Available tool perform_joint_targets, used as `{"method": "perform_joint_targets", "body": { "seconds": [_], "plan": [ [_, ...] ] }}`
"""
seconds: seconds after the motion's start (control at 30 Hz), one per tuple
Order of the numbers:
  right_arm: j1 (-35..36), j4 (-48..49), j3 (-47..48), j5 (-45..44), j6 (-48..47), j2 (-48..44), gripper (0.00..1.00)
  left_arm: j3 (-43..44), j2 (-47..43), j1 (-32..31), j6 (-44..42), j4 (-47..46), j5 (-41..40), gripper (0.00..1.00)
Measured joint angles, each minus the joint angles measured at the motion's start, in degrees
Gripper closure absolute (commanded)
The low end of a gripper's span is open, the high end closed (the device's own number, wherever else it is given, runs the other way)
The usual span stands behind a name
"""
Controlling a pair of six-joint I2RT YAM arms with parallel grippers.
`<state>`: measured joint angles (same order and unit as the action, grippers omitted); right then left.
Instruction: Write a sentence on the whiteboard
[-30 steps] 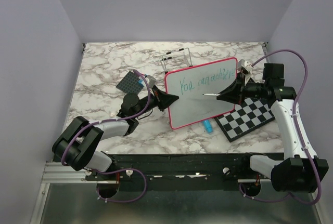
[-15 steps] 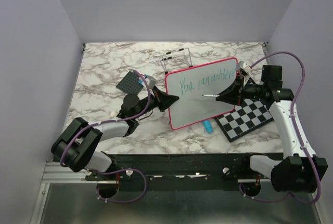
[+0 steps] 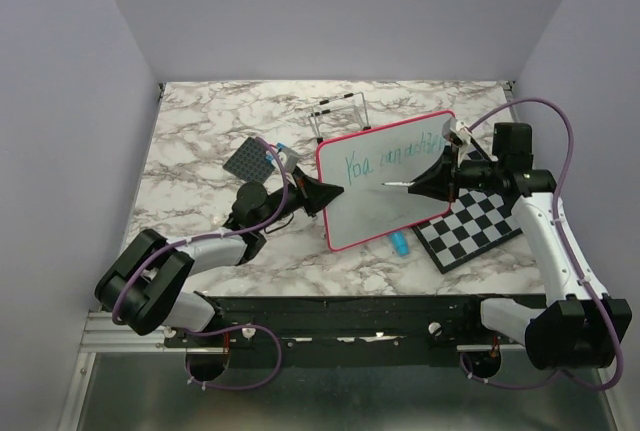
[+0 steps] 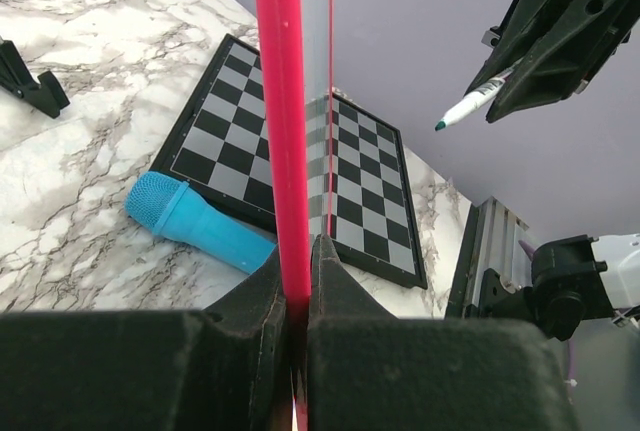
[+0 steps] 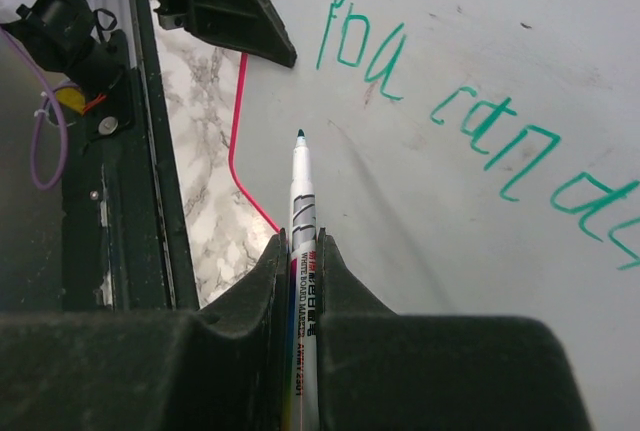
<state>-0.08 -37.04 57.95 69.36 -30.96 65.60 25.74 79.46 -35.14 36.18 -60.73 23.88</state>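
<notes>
The whiteboard [image 3: 385, 186], white with a pink-red frame, stands tilted up at the table's middle. My left gripper [image 3: 325, 191] is shut on its left edge; the wrist view shows the red frame [image 4: 282, 131] clamped between the jaws. One line of green writing, the sentence [image 3: 395, 154], runs across the board's upper part and reads "You can do" in the right wrist view [image 5: 480, 121]. My right gripper [image 3: 425, 186] is shut on a white marker [image 5: 304, 241]. The marker tip [image 5: 300, 134] points at the blank board below the writing, a little off the surface.
A black-and-white checkered board [image 3: 475, 223] lies flat at the right of the whiteboard. A blue cap [image 3: 399, 244] lies beside the whiteboard's lower edge. A dark grey square pad [image 3: 250, 159] and a wire stand [image 3: 340, 111] sit behind.
My right arm has shifted left and slightly back with the marker, its tip moving a little left over the board. The left arm and the whiteboard have stayed put.
</notes>
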Motion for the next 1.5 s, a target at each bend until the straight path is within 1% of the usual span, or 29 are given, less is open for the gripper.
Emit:
{"method": "perform_joint_targets", "body": {
  "seconds": [0.17,0.47,0.77,1.17,1.5],
  "plan": [
    [4.11,2.32,0.00,-2.54,1.01,0.09,0.99,-0.07,-0.52,0.00,0.00,0.46,-0.24,1.00],
    [8.02,6.14,0.00,-5.29,2.69,1.40,0.99,-0.26,-0.61,-0.15,0.04,0.46,-0.52,1.00],
    [13.88,9.33,0.02,-9.33,4.11,1.90,0.99,-0.44,-0.61,-0.26,0.17,0.33,-0.76,1.00],
    [18.16,14.62,-0.72,-13.86,5.92,2.40,0.99,-0.92,-0.61,-0.61,1.27,-0.20,-1.66,1.00],
    [18.51,13.73,-1.77,-14.86,4.74,2.75,0.99,-0.92,-0.59,-0.63,1.60,-0.17,-1.84,1.00]
  ]
}}
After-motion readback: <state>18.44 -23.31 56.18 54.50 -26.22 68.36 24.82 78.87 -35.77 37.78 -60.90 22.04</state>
